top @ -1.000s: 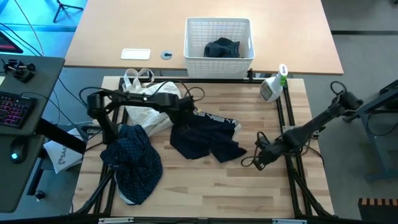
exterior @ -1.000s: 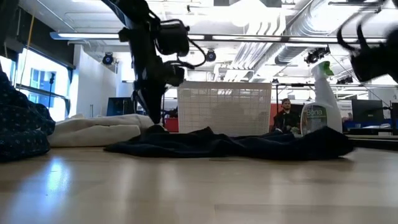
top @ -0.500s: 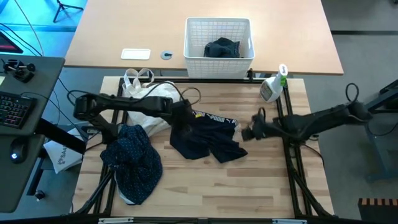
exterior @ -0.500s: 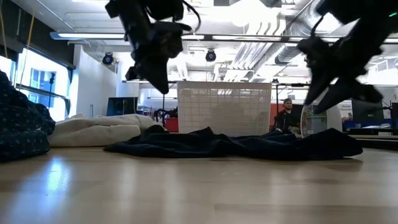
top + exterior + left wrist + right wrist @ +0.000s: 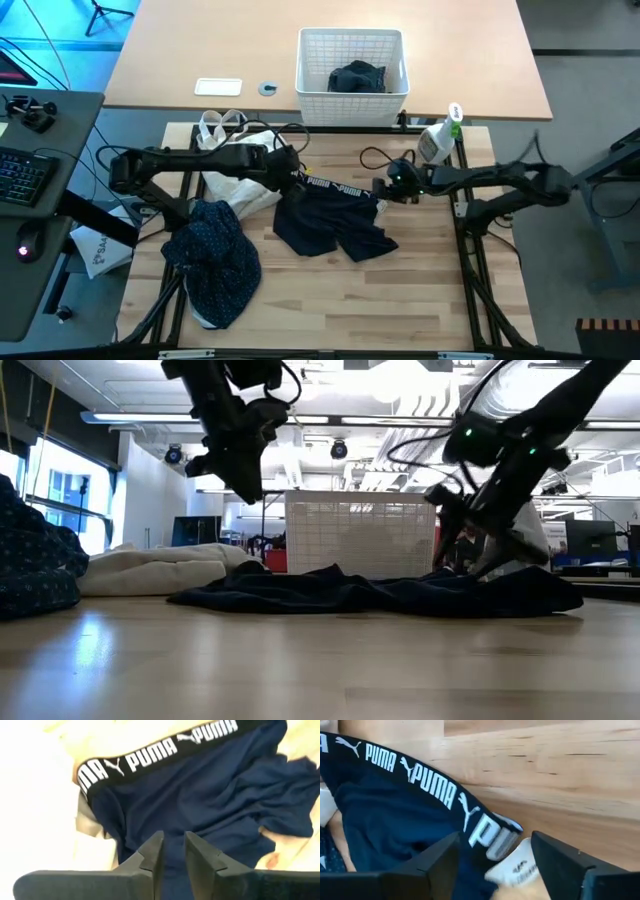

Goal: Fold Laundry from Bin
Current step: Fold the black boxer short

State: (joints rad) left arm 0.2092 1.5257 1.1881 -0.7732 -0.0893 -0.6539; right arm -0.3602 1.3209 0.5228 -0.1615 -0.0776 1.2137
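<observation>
- High view: we see the navy piece [image 5: 335,220] lying flat on the table [image 5: 420,300], its lettered waistband [image 5: 340,188] stretched between our two grippers.
- The left gripper [image 5: 290,178] hangs well above the waistband's left end; in its wrist view its fingers [image 5: 152,855] stand slightly parted, with nothing between them.
- The right gripper [image 5: 385,188] is down at the waistband's right end, jaws spread wide on either side of a white label [image 5: 512,865], not clenched on it.
- Beyond both grippers sits the bin [image 5: 352,62] with a dark garment [image 5: 357,77] inside.
- Beside the left arm lie the dotted shirt [image 5: 215,255] and a cream bag [image 5: 240,175].
</observation>
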